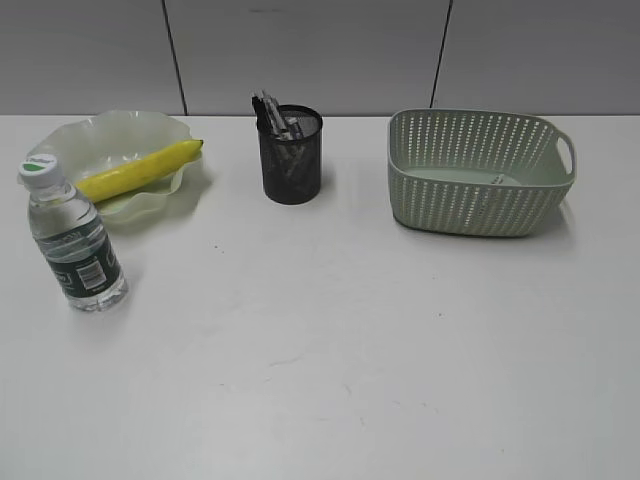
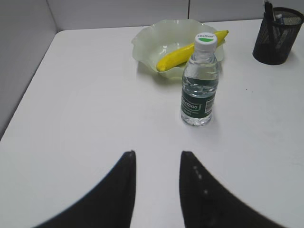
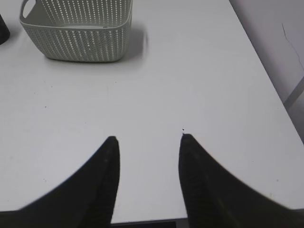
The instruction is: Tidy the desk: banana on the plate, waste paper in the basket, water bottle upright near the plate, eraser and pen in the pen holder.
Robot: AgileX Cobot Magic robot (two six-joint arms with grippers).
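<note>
Desk (image 1: 350, 380) tidy: banana (image 1: 138, 172) on plate (image 1: 90, 135), bottle (image 1: 75, 238) upright beside it. Your left gripper (image 2: 157, 153) and right gripper (image 3: 148, 137) hang spread, empty.

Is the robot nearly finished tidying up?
Looks nearly finished. The banana lies on the plate, the bottle stands upright beside it, and pens poke out of the black cup. Both grippers are empty. I can't see inside the basket to check for paper.

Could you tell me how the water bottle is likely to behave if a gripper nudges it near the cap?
The water bottle stands tall on a narrow base, so it would probably tip. It looks nearly full, so likely heavy for its size. Its smooth clear plastic may be slippery.
</note>
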